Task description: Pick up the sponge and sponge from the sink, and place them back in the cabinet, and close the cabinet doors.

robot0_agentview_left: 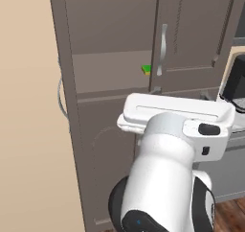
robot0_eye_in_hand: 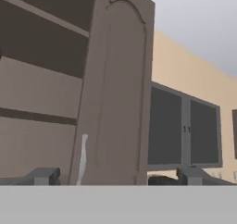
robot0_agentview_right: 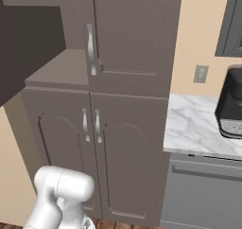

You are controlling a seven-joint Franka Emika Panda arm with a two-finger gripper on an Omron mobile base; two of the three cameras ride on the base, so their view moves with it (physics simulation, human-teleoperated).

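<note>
Cabinet (robot0_agentview_left: pixel 115 44) shelf with one green-topped sponge (robot0_agentview_left: pixel 146 69) (beside the door's inner edge).

Green-topped sponge (robot0_agentview_left: pixel 146 69) on open cabinet (robot0_agentview_left: pixel 110 58) shelf.

We see the cabinet (robot0_agentview_right: pixel 127 128) in matt grey-brown wood, faint grain on the door (robot0_agentview_left: pixel 196 29) panels, no shine. Its handles (robot0_agentview_right: pixel 91 48) look like brushed silver metal with a soft gleam. The sponge (robot0_agentview_left: pixel 146 69) on the shelf looks soft and dull, green over yellow. The counter (robot0_agentview_right: pixel 198 126) is white marble with grey veins, smooth and slightly glossy. The coffee machine (robot0_agentview_right: pixel 231 102) is black, glossy plastic. The wall (robot0_agentview_right: pixel 201 29) is flat matt beige paint. The wall cupboards (robot0_eye_in_hand: pixel 183 130) have dark glass fronts in grey frames.
</note>
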